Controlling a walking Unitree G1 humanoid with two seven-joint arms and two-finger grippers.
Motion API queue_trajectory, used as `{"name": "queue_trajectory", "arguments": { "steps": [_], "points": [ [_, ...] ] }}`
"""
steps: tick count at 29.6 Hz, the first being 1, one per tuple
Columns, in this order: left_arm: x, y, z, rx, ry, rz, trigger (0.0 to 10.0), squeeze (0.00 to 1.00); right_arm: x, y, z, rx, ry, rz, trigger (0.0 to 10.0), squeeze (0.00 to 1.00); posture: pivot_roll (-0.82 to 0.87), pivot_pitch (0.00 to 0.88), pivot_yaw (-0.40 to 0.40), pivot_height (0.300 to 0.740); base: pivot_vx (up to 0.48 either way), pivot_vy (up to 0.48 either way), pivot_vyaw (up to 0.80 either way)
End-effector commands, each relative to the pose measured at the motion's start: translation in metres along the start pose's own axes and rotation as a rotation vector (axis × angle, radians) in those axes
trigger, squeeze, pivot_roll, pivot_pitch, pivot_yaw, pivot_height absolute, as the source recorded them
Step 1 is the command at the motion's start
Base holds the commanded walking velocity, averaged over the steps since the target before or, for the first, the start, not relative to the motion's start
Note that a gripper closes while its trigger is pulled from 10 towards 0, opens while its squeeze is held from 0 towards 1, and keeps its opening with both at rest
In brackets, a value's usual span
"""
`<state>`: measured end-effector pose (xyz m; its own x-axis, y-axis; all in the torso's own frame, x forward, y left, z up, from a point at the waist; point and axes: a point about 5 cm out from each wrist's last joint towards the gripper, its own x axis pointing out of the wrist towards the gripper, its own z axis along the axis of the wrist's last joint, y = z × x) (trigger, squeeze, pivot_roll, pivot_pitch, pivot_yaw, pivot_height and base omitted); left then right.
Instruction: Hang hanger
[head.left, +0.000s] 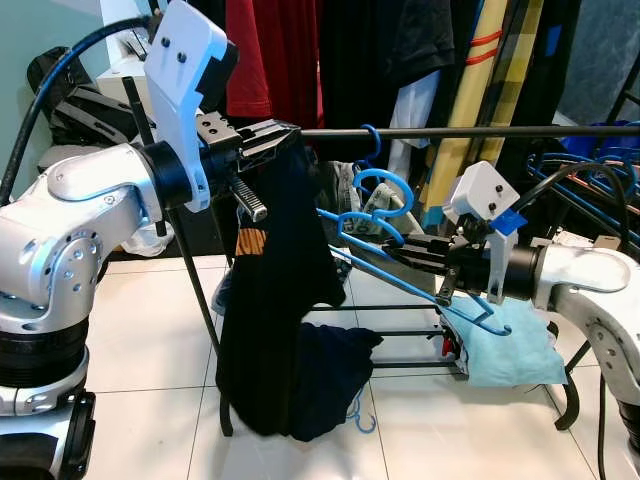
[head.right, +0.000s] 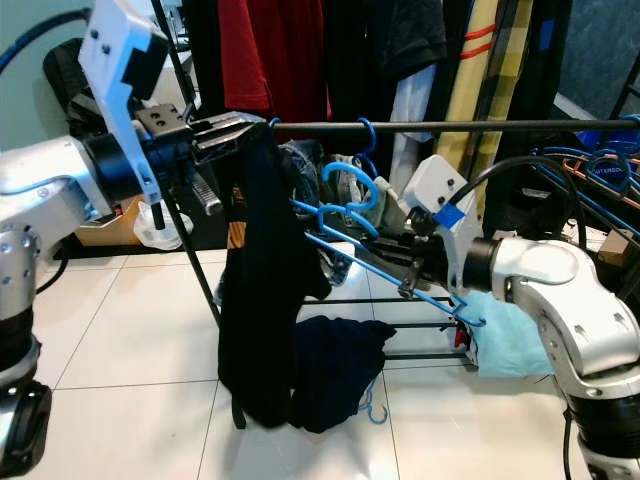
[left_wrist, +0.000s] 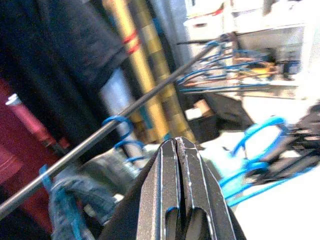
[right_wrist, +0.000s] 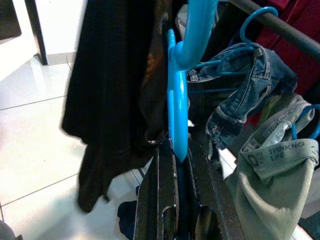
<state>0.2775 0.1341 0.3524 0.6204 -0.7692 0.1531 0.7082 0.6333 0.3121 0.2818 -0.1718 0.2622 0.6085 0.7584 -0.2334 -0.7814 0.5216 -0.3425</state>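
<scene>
Left end effector (head.left: 262, 135): fingers pressed together, raised at rail end, holding up black garment (head.left: 275, 290); right end effector (head.left: 415, 252): pinching blue hanger (head.left: 375, 215), hook up just below clothes rail (head.left: 470, 131), ready for hooking.

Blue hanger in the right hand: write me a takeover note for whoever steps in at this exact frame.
Right hand: shut on one blue hanger, held low in front of the black rail, hook pointing up and below it.
Left hand: fingers shut, up at the rail's left end with the black garment hanging from them.
Done: hanger picked up and brought near the rail. One blue hook already sits on the rail.
Left: lift the held hook over the rail, settle it, release.
On the rack's lower bars: a dark garment and a light blue cloth.
</scene>
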Motion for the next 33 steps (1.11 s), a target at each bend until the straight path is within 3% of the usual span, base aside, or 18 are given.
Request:
{"name": "queue_trajectory", "arguments": {
  "steps": [1, 9, 13, 15, 20, 26, 28, 31, 33],
  "points": [
    [-0.005, -0.008, 0.011, 0.035, -0.068, -0.064, 10.0, 0.00, 0.007, 0.001, -0.002, 0.010, 0.013, -0.006, 10.0, 0.00, -0.10, 0.000, 0.048, 0.740, 0.000, 0.000, 0.00],
    [-0.015, -0.007, 0.012, 0.082, -0.060, -0.088, 10.0, 0.00, 0.009, -0.002, -0.006, 0.016, 0.037, -0.041, 10.0, 0.00, -0.10, 0.000, 0.047, 0.740, 0.000, 0.000, 0.00],
    [-0.033, 0.010, 0.012, 0.126, -0.017, -0.022, 10.0, 0.00, 0.004, -0.018, -0.014, 0.025, 0.090, -0.156, 10.0, 0.00, -0.10, 0.000, 0.044, 0.740, 0.000, 0.000, 0.00],
    [-0.034, 0.011, 0.012, 0.127, -0.016, -0.020, 10.0, 0.00, 0.004, -0.020, -0.015, 0.026, 0.095, -0.171, 10.0, 0.00, -0.10, 0.000, 0.044, 0.740, 0.000, 0.000, 0.00],
    [-0.044, 0.000, 0.004, 0.131, 0.014, -0.097, 10.0, 0.00, 0.000, -0.046, -0.015, 0.135, 0.075, -0.372, 10.0, 0.00, -0.09, 0.000, 0.039, 0.740, 0.000, 0.000, 0.00],
    [-0.039, -0.019, -0.004, 0.059, -0.015, -0.182, 10.0, 0.00, 0.000, -0.058, -0.008, 0.251, -0.021, -0.474, 10.0, 0.00, -0.09, 0.000, 0.033, 0.740, 0.000, 0.000, 0.00],
    [-0.033, -0.032, -0.009, -0.005, -0.046, -0.227, 10.0, 0.00, 0.004, -0.060, -0.001, 0.322, -0.091, -0.478, 10.0, 0.00, -0.10, 0.000, 0.034, 0.740, 0.000, 0.000, 0.00],
    [-0.029, -0.033, -0.014, -0.041, -0.063, -0.214, 10.0, 0.00, 0.009, -0.057, 0.005, 0.361, -0.140, -0.442, 10.0, 0.00, -0.10, 0.000, 0.036, 0.740, 0.000, 0.000, 0.00],
    [-0.027, -0.026, -0.021, -0.058, -0.057, -0.170, 10.0, 0.00, 0.015, -0.052, 0.010, 0.388, -0.173, -0.404, 10.0, 0.00, -0.10, 0.000, 0.038, 0.740, 0.000, 0.000, 0.00]
  ]
}}
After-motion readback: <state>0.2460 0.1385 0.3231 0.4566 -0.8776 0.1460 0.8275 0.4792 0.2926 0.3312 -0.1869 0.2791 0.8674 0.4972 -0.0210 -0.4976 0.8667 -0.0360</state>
